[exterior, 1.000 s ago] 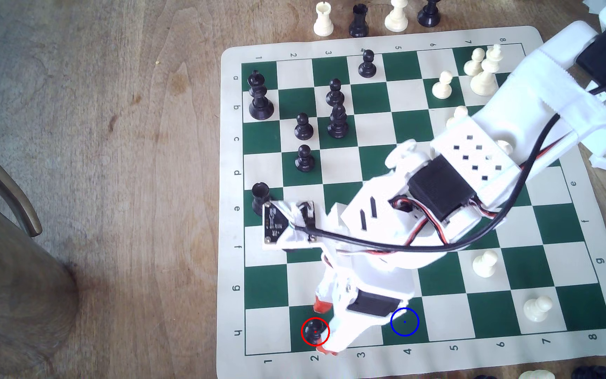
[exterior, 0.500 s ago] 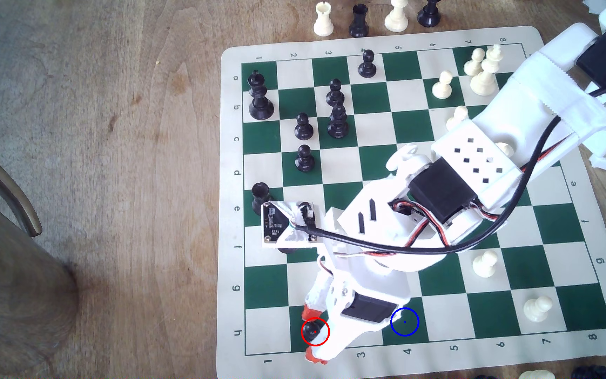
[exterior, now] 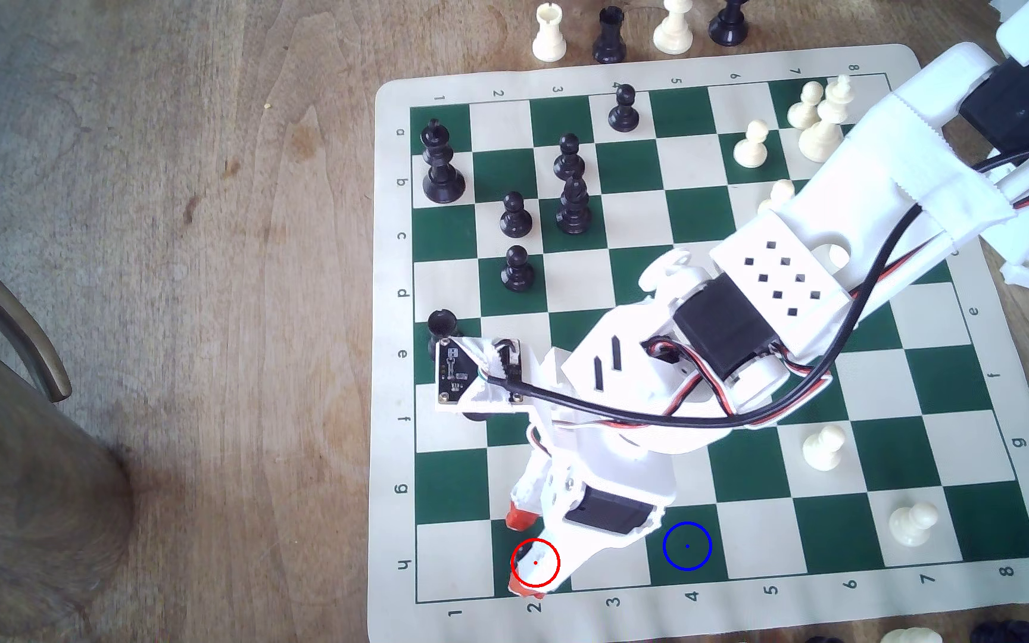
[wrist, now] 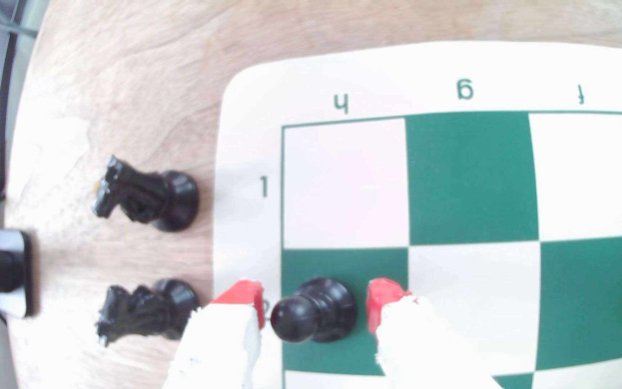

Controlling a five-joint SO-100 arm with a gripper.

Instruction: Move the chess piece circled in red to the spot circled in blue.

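Black pawn [wrist: 315, 310] now between red fingertips [wrist: 380, 301], hand [exterior: 523, 553] lowered, spread, not gripping

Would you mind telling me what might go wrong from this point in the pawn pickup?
1. The open gripper straddles the black pawn off-centre, one red fingertip nearer; closing may tip it.
2. The pawn sits near the mat edge; a nudge could push it off.
3. The blue-ringed square lies under the arm's side; carrying low risks dragging.

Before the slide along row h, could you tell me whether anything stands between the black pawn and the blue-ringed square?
Nothing visible does: between the black pawn and the blue-ringed square lies one cream square, partly under the gripper.
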